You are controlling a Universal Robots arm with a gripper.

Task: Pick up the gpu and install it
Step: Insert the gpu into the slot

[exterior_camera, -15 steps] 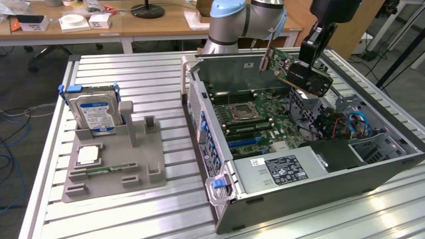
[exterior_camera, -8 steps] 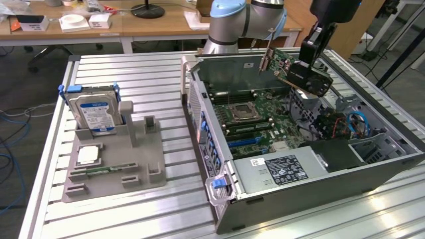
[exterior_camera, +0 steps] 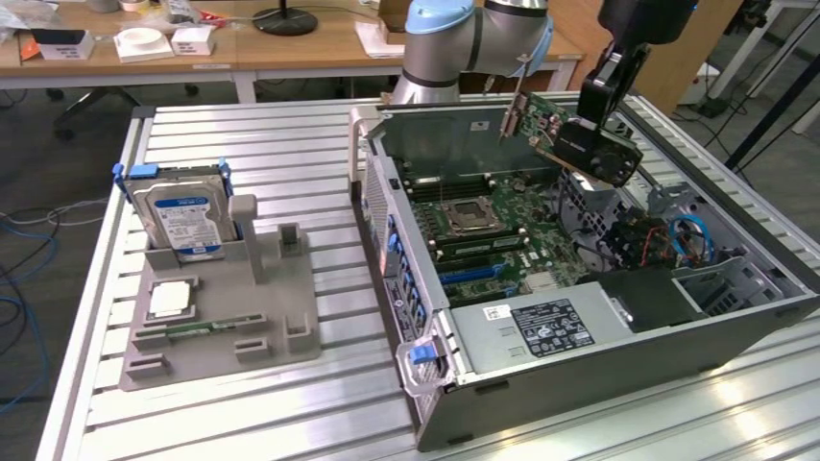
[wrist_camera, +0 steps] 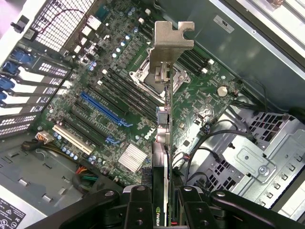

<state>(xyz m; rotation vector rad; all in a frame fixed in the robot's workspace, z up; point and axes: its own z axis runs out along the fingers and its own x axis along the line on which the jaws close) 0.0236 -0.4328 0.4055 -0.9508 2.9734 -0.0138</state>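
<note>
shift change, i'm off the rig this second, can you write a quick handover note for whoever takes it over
Hand: shut on the gpu, whose silver bracket points away from the hand.
Gpu: held in the air, tilted, over the open computer case and above the motherboard.
Done: the gpu is picked up and is over the case.
Left: the card is not seated in any slot; the blue slot on the board is empty.

Green gpu (exterior_camera: pixel 577 134) with black cooler, green motherboard (exterior_camera: pixel 500 226), silver hard drive (exterior_camera: pixel 183 213) with blue label, grey tray (exterior_camera: pixel 211 336)
</note>
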